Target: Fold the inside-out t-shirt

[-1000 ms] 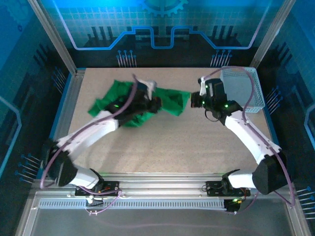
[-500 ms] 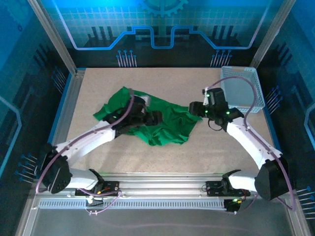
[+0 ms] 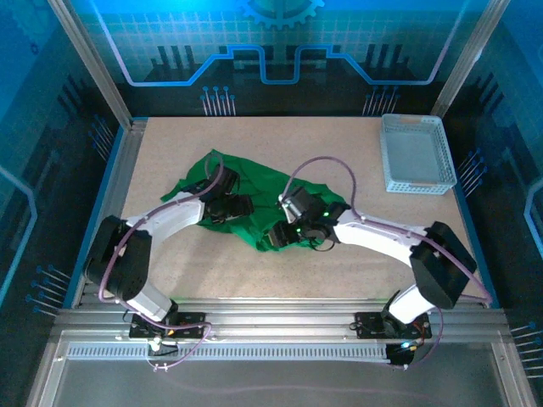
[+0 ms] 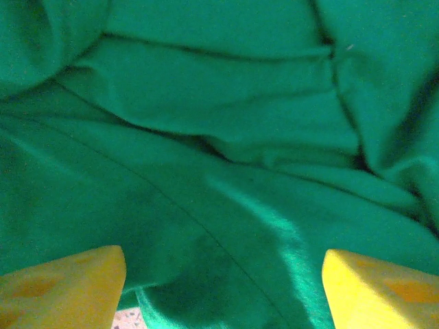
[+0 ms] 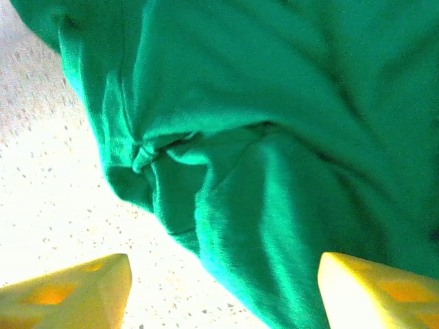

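Top external shows the green t-shirt [image 3: 265, 182] crumpled on the table [image 3: 339, 136], well left of the white basket [image 3: 387, 154]. The right gripper [image 3: 278, 236] hovers over the shirt's basket-side half, the left gripper [image 3: 244, 206] farther from the basket. On both wrist views the yellow fingertips [image 4: 62, 284] [image 5: 68, 291] are spread wide over the cloth, pinching nothing.

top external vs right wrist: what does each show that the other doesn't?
Top external: the white basket at the far right corner, the left gripper over the t-shirt, the shirt's whole crumpled outline. Right wrist: the right gripper open over a bunched shirt edge, its seam close up. Shared: green shirt on the speckled table.
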You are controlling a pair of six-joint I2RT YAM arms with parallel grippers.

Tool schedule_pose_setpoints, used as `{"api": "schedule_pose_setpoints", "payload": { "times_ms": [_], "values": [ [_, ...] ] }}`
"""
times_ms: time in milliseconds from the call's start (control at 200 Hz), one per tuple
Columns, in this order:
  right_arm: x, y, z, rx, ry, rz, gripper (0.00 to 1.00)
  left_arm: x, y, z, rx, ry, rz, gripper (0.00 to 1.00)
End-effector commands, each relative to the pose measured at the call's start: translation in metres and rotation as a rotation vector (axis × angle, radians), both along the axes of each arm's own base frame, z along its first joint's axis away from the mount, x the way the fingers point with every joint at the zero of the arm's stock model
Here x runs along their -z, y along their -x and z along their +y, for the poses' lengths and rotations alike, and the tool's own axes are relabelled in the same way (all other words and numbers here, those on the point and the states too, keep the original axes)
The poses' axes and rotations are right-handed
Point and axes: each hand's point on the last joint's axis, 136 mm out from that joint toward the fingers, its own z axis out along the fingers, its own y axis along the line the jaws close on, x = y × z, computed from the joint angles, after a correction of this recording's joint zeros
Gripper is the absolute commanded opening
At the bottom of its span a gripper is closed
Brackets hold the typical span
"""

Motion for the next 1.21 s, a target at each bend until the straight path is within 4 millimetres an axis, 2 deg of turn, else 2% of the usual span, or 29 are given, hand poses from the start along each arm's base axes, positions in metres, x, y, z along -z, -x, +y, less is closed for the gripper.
{"api": "schedule_pose_setpoints", "payload": {
  "times_ms": [0,115,225,325,445,525,665,695,810,905,976,1091,1201],
  "values": [
    [0.015,-0.007,0.004,0.016,0.099,-0.013,0.69,0.028,0.009,-0.004,0.0,0.014,0.073,0.7],
    [0.023,-0.024,-0.012,0.07,0.212,-0.058,0.53,0.035,0.008,-0.008,0.004,0.029,0.082,0.63],
    [0.015,-0.041,-0.041,0.155,0.248,-0.099,0.18,0.026,0.008,-0.011,0.032,0.023,0.04,0.64],
    [0.004,-0.051,-0.062,0.222,0.187,-0.102,0.0,0.013,0.012,-0.021,0.099,-0.03,-0.022,0.67],
    [-0.015,-0.052,-0.069,0.235,0.066,-0.129,0.0,-0.009,0.023,-0.048,0.223,-0.066,-0.128,0.72],
    [-0.021,-0.049,-0.069,0.241,0.001,-0.129,0.0,-0.021,0.032,-0.071,0.306,-0.062,-0.181,0.76],
    [-0.029,-0.045,-0.063,0.238,-0.074,-0.134,0.0,-0.025,0.04,-0.108,0.412,-0.053,-0.206,0.8],
    [-0.02,-0.039,-0.067,0.241,-0.062,-0.117,0.0,-0.024,0.04,-0.112,0.419,-0.059,-0.208,0.81],
    [-0.027,-0.04,-0.068,0.251,-0.085,-0.139,0.0,-0.011,0.034,-0.118,0.402,-0.084,-0.163,0.82],
    [-0.033,-0.036,-0.068,0.246,-0.097,-0.156,0.0,-0.002,0.025,-0.113,0.351,-0.126,-0.142,0.81],
    [-0.036,-0.035,-0.073,0.26,-0.082,-0.181,0.0,0.005,0.017,-0.112,0.328,-0.129,-0.125,0.77],
    [-0.036,-0.034,-0.09,0.318,-0.057,-0.226,0.0,0.02,0.007,-0.107,0.297,-0.175,-0.067,0.6],
    [-0.04,-0.033,-0.105,0.367,-0.029,-0.241,0.0,0.024,0.003,-0.1,0.275,-0.173,-0.062,0.33]
  ]
}}
